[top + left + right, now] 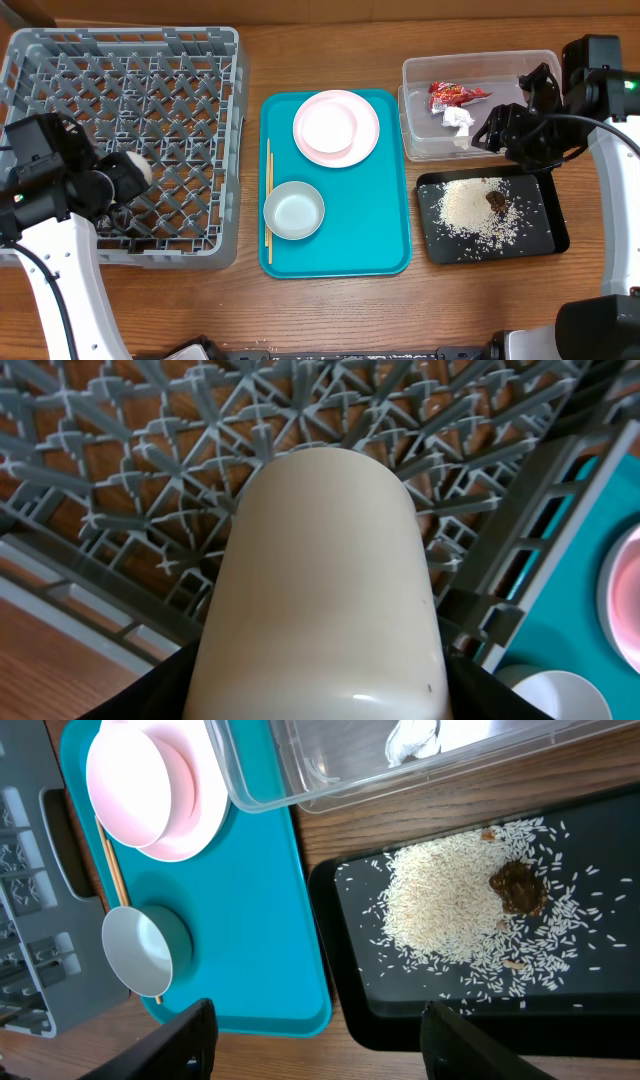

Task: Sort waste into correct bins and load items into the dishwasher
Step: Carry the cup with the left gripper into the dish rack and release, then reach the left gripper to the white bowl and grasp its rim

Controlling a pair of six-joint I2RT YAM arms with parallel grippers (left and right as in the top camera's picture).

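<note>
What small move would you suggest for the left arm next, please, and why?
Probably lower the white cup onto the grey rack and let go: the left gripper holds the cup over the rack's lattice, not yet set down.

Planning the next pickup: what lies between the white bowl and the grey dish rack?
Overhead, the wooden chopsticks lie there, along the teal tray's left edge.

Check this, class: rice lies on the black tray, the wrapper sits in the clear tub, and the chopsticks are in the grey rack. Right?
No. The chopsticks lie on the teal tray, along its left edge, not in the rack; the overhead view shows it. The rice on the black tray and the wrapper in the tub are right.
</note>
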